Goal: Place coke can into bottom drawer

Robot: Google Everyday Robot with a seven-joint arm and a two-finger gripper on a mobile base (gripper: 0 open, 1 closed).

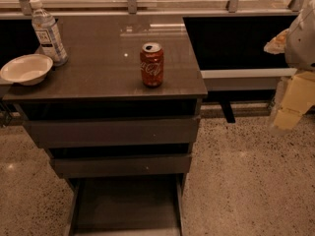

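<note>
The jaws are released, not clenched. The gripper (pixel 290 104) shows only as a pale cream, blocky shape at the right edge of the camera view. It hangs below a rounded grey-white arm shell (pixel 301 33) and hovers over the floor (pixel 246 181), touching nothing that we can see.

Well off to the left of the jaws stands the coke can (pixel 151 64), apart from them, with the cabinet's corner in between. It is a small cylinder of glossy red aluminium with white script on the side turned toward us. It stands upright, its long axis vertical, with the silver top and dark mouth opening pointing up. It rests on the countertop (pixel 98 48), a smooth, dark brown slab with a dull sheen, close to the front edge and nearer the jaws' side than the far side.

Farther from the jaws, at the counter's far left, we see a clear plastic water bottle (pixel 48 33). It is ribbed, white-capped and upright, and just beside it sits a shallow, round, cream bowl (pixel 26 69).

Below the can and lower left of the jaws are two flat grey drawer fronts (pixel 113 132), one above the other. Under them the bottom drawer (pixel 128 205) is pulled out toward us. It is a wide dark grey-brown tray, matte inside, flanked by pale metallic side rails (pixel 74 213). The floor under the jaws is speckled beige terrazzo.
</note>
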